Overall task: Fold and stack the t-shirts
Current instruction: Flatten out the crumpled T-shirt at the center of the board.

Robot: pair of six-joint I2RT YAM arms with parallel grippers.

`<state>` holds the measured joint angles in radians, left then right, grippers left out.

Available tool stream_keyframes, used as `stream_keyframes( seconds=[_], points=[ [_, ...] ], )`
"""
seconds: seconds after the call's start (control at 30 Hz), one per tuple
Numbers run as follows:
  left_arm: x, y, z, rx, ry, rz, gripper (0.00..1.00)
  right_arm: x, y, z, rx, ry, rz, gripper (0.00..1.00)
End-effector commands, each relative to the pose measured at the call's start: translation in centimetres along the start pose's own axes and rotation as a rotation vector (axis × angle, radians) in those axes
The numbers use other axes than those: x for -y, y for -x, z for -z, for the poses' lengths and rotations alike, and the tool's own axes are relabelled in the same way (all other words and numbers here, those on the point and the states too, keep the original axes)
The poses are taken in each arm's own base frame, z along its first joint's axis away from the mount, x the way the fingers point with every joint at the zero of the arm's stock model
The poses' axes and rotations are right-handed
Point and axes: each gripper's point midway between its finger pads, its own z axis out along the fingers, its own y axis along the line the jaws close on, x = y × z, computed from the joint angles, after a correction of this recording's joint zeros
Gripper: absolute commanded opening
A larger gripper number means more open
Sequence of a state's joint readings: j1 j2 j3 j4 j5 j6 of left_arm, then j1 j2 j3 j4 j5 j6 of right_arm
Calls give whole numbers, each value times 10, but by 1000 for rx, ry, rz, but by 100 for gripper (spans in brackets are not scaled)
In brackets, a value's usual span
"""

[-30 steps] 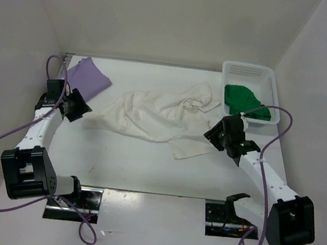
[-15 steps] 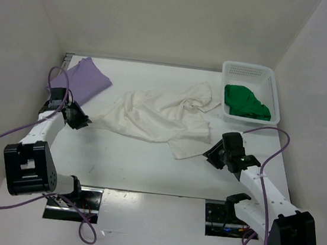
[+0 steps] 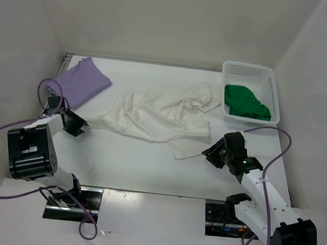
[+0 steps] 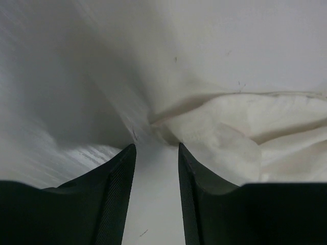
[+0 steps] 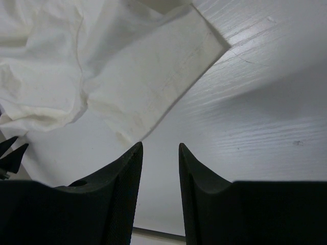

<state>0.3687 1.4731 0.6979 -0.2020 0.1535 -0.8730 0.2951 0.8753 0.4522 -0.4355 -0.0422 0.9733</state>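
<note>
White t-shirt: one, crumpled and unfolded, spread across the middle of the worktop. A flat corner of it reaches toward the near right.

Lavender t-shirt: one, lying as a compact flat shape at the far left corner of the worktop, apart from the white t-shirt.

Green t-shirt: one, bunched inside the white perforated basket at the far right corner.

Left tool: low over the worktop, just beside the left end of the white t-shirt. In the wrist view its jaws stand apart with bare worktop in the gap. The cloth edge lies just ahead of the tips; nothing gripped.

Right tool: low, near the near right corner of the white t-shirt. Jaws apart with nothing between them. The cloth corner lies ahead and to the left in the wrist view, untouched.
</note>
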Motion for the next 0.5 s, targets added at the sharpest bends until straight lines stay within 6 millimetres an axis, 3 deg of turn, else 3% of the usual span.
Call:
stream_keyframes(
  seconds=[0.0, 0.23, 0.47],
  points=[
    [3, 20, -10, 57, -11, 52, 47, -6, -2, 3, -7, 31, 23, 40],
    [-4, 18, -28, 34, 13, 58, 47, -10, 1, 1, -7, 31, 32, 40],
    [-9, 15, -42, 14, 19, 43, 22, -18, 7, 1, -1, 39, 51, 40]
  ],
)
